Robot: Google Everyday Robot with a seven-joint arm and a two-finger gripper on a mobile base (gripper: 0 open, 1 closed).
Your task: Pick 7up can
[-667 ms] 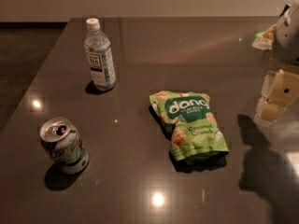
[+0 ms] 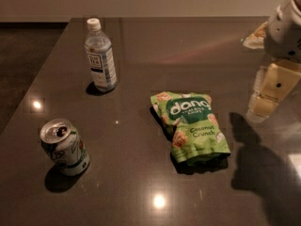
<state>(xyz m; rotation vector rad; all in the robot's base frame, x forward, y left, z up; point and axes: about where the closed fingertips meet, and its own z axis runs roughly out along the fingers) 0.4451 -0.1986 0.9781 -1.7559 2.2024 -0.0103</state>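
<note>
End effector unmoved at right edge, well apart from 7up can; fully open.

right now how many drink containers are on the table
2: the 7up can stands front left, the plastic bottle back left. None seems hidden. The gripper hovers at the right, away from both.

Scene dim, warm brown cast. Light from overhead: small bright glare spots on glossy dark table, one at left edge, one front centre, faint one mid-table. Pale reddish streak reflected far right. Tool at right edge above table, lit pale yellow, throws large dark shadow front right. 7up can shadow falls front left. Bottle short shadow at base, left. Snack bag thin shadow under near edge.
</note>
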